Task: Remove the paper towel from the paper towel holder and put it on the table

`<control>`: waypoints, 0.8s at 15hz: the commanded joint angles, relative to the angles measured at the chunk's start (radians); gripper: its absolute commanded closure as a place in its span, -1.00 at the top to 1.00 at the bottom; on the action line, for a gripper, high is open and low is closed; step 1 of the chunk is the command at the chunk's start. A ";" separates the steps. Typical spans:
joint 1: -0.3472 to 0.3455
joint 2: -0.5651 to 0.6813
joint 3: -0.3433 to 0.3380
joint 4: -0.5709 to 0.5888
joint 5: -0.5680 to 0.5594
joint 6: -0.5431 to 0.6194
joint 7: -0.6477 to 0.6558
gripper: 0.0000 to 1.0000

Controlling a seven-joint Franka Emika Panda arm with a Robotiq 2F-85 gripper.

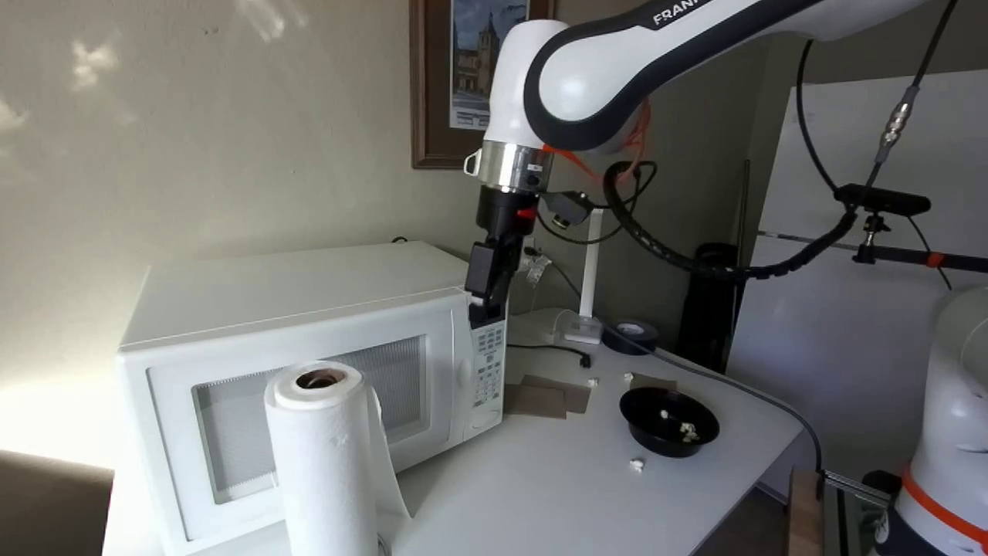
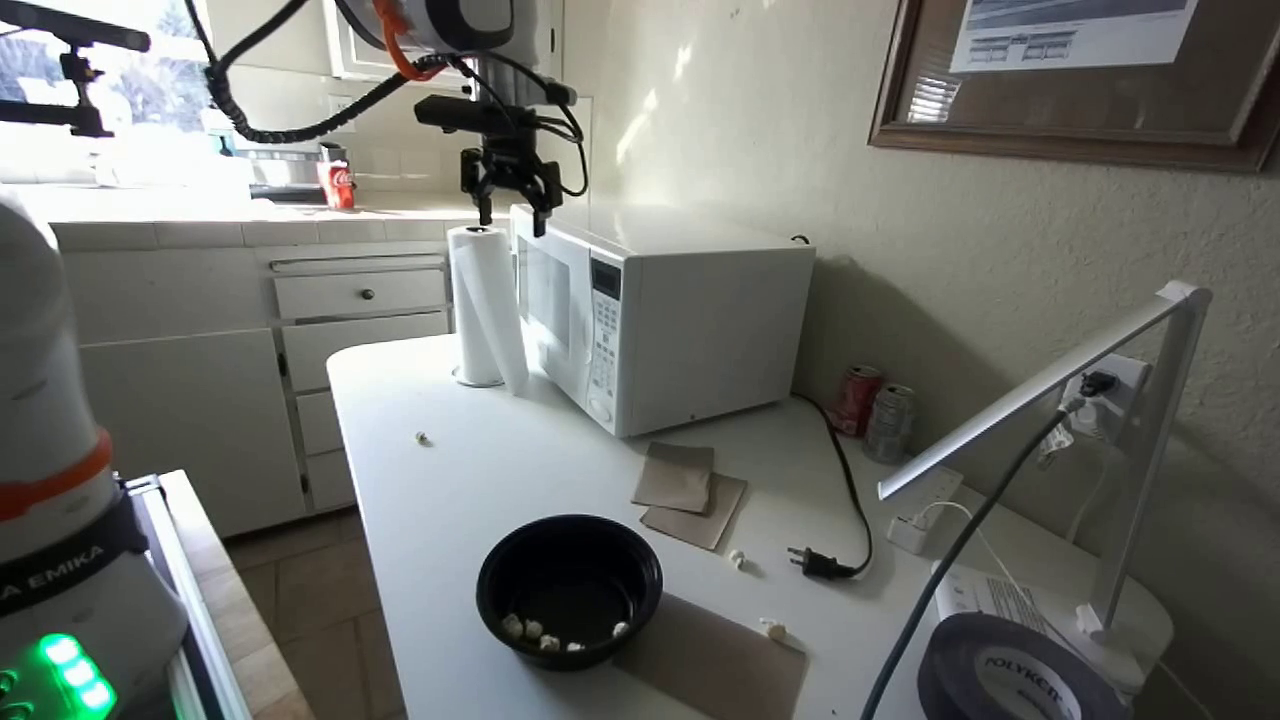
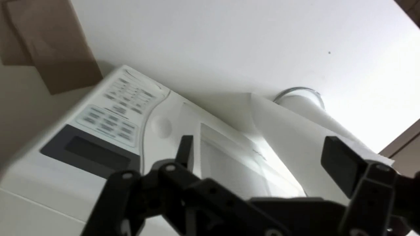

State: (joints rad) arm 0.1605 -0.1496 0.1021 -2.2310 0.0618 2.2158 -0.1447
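The paper towel is a tall white roll (image 1: 324, 463) standing upright in front of the white microwave. It shows in both exterior views (image 2: 476, 300), with a loose sheet hanging from its side. In the wrist view the roll and sheet (image 3: 288, 137) run toward the lower right. The paper towel holder shows only as a thin metal ring base (image 3: 297, 88) under the roll; its rod is hidden. They stand on the white table (image 2: 430, 520). My gripper (image 2: 513, 222) points down, open and empty (image 3: 256, 150), above the roll's top level and to its side, near the microwave's front (image 1: 485, 305).
The microwave (image 2: 715, 340) stands close behind the roll. A black bowl with popcorn (image 2: 570, 590), brown napkins (image 2: 680, 490), a power plug (image 2: 825, 565), a lamp (image 2: 1140, 450), a tape roll (image 2: 1010, 670) and cans (image 2: 857, 400) are on the table. A framed picture (image 1: 432, 85) hangs on the wall.
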 commanded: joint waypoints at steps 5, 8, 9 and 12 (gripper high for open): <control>0.009 0.070 0.034 0.067 0.011 -0.003 -0.001 1.00; 0.005 0.065 0.032 0.067 0.011 -0.003 -0.001 1.00; 0.005 0.065 0.032 0.066 0.011 -0.003 -0.001 1.00; 0.027 0.131 0.070 0.141 -0.040 -0.024 0.088 1.00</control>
State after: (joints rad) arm 0.1717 -0.0780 0.1380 -2.1559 0.0588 2.2150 -0.1315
